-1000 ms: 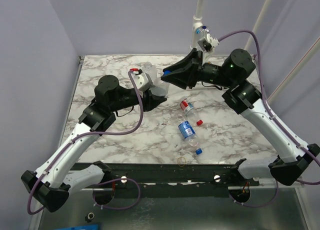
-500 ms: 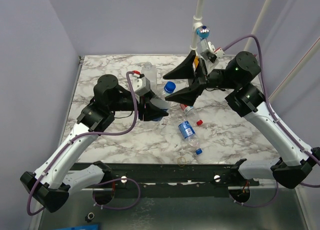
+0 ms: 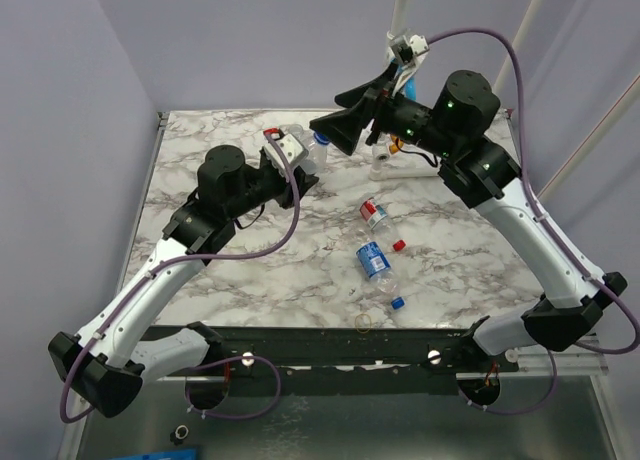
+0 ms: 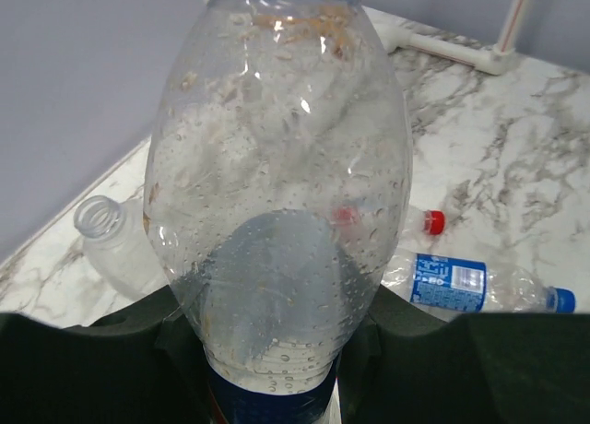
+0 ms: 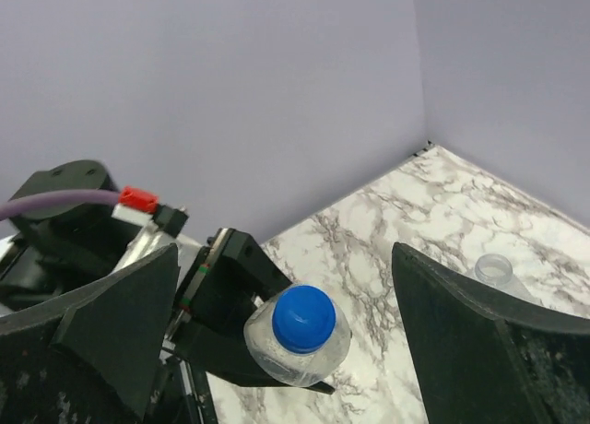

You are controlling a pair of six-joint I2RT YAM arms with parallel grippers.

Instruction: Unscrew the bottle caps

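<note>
The left end effector [image 3: 298, 168] pinches a clear blue-label bottle [image 4: 277, 212] low on its body and holds it lifted over the back left of the tabletop [image 3: 200, 140]. We see its blue cap [image 5: 302, 318] on the neck. The right end effector [image 5: 286, 258] is spread wide. In its wrist view the cap sits in the gap between the two fingers and touches neither.

The tabletop is white marble with grey veins, and lilac walls close it in behind and on the left. A black rail [image 3: 330, 345] runs along the near edge, and a white pole [image 3: 398, 20] rises at the back.

Near the middle lie a red-label bottle [image 3: 374, 214] with a red cap [image 3: 399, 245] at its near end, and just beside it a second blue-label bottle [image 3: 372, 260] with its own blue cap [image 3: 398, 303] toward the rail. A yellowish ring [image 3: 363, 322] lies near that cap. An open, label-less bottle [image 4: 97, 226] stands on the marble behind the held one.

The held bottle fills most of the left wrist view and hides much of the surface beyond it.
</note>
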